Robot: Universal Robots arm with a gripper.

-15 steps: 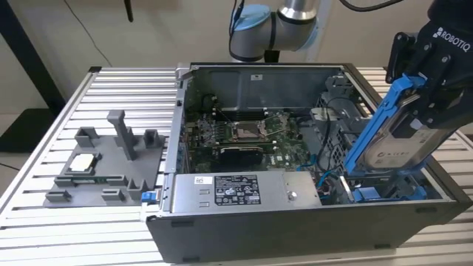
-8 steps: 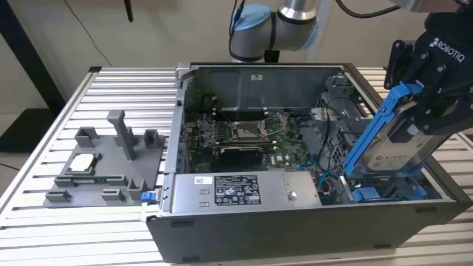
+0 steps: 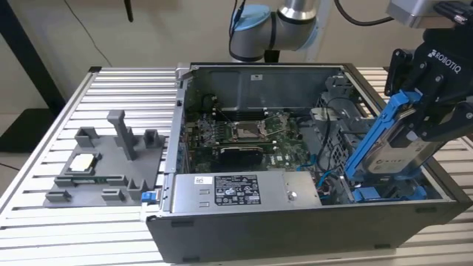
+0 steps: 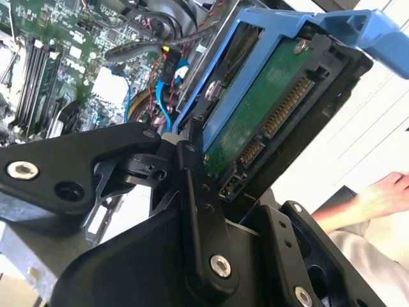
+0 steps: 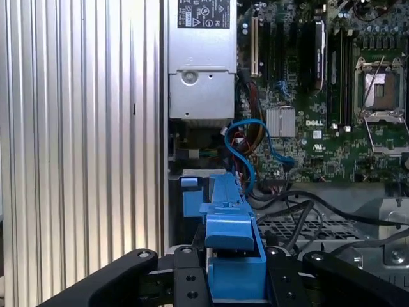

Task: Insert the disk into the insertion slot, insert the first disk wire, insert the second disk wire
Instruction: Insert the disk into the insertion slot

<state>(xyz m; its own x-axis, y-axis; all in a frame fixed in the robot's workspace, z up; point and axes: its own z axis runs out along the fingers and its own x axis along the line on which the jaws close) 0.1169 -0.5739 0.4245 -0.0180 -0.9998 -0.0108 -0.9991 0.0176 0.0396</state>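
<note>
Toward four o'clock in the exterior view, the gripper (image 3: 430, 123) pinches the disk (image 3: 393, 159) tilted over the slot (image 3: 378, 194), and that slant could wedge it against the slot's edge.

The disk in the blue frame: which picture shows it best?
The exterior view: the disk shows tilted, with blue carrier and labelled face. The second wrist view shows its green circuit board and connectors; the first wrist view, its carrier's blue edge.

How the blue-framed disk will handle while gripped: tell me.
The disk is probably rigid: metal body, stiff carrier. Held tilted by the gripper, it may pivot or slip. Its exposed circuit board looks scratch-prone.
</note>
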